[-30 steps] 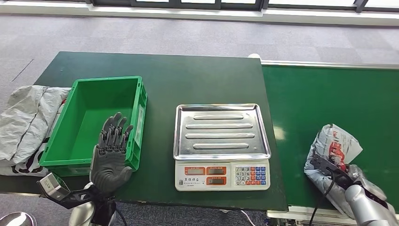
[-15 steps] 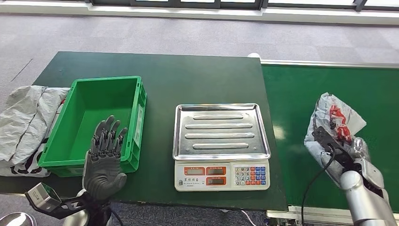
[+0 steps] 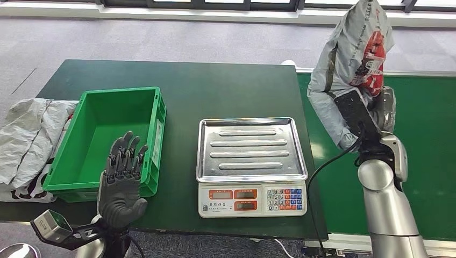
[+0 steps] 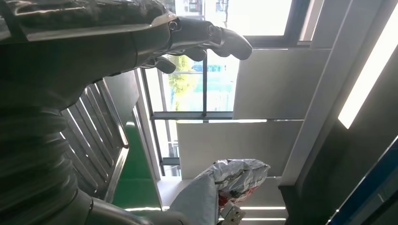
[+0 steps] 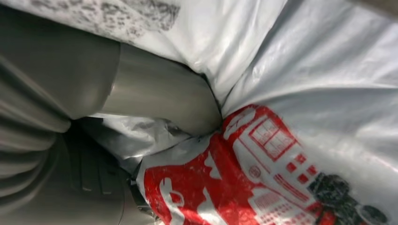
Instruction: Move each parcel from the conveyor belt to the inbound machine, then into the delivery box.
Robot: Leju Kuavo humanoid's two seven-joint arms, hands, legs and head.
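My right hand [image 3: 383, 107] grips a grey plastic parcel [image 3: 344, 64] with red print and holds it high above the green conveyor belt [image 3: 425, 140], just right of the scale. The right wrist view shows my thumb [image 5: 155, 93] pressed into the parcel's [image 5: 300, 140] crumpled wrap. The inbound machine is a scale with a bare steel tray [image 3: 251, 149] and a keypad front [image 3: 253, 199]. A green delivery box [image 3: 107, 140] stands left of it, with nothing inside. My left hand [image 3: 122, 183] is raised open at the box's near right corner, fingers spread. The left wrist view catches the parcel [image 4: 234, 176] far off.
A crumpled grey bag [image 3: 27, 140] lies at the table's left edge beside the box. The dark green table [image 3: 215, 91] stretches bare behind the scale. Grey carpet lies beyond the table's far edge.
My right arm has lifted the parcel from low on the belt up high and toward the scale. My left hand has dropped slightly and stays open by the box.
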